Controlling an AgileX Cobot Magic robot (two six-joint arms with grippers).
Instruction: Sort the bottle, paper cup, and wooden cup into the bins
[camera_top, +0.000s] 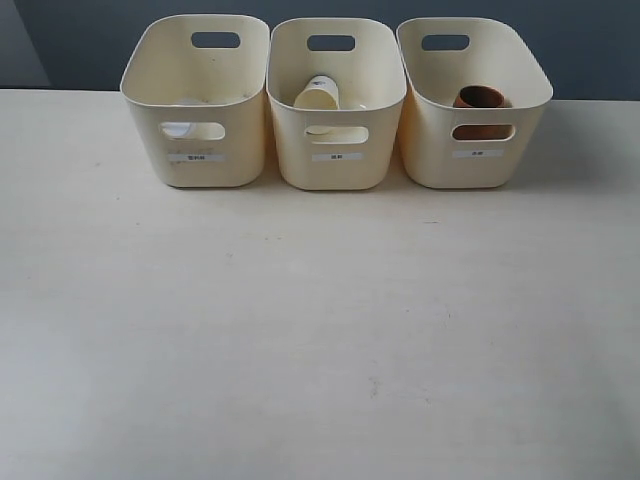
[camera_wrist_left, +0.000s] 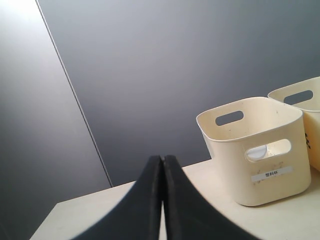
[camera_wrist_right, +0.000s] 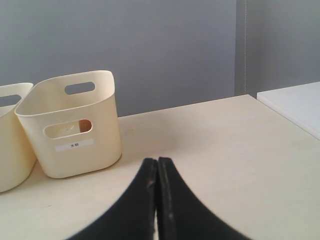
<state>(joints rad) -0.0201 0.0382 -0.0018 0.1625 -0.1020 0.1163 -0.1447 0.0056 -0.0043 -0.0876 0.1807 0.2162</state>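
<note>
Three cream bins stand in a row at the back of the table. The left bin (camera_top: 150, 90) holds the bottle (camera_top: 182, 129), seen only through the handle cutout. The paper cup (camera_top: 318, 96) lies on its side in the middle bin (camera_top: 290, 140). The wooden cup (camera_top: 480, 98) sits in the right bin (camera_top: 525, 100). Neither gripper shows in the exterior view. My left gripper (camera_wrist_left: 162, 159) is shut and empty, with the left bin (camera_wrist_left: 225, 150) off to one side. My right gripper (camera_wrist_right: 157, 161) is shut and empty, apart from the right bin (camera_wrist_right: 107, 125).
The pale table (camera_top: 320, 340) stretches in front of the bins. A dark grey wall (camera_top: 590, 40) rises behind them. A white surface (camera_wrist_right: 300, 102) lies beyond the table's edge in the right wrist view.
</note>
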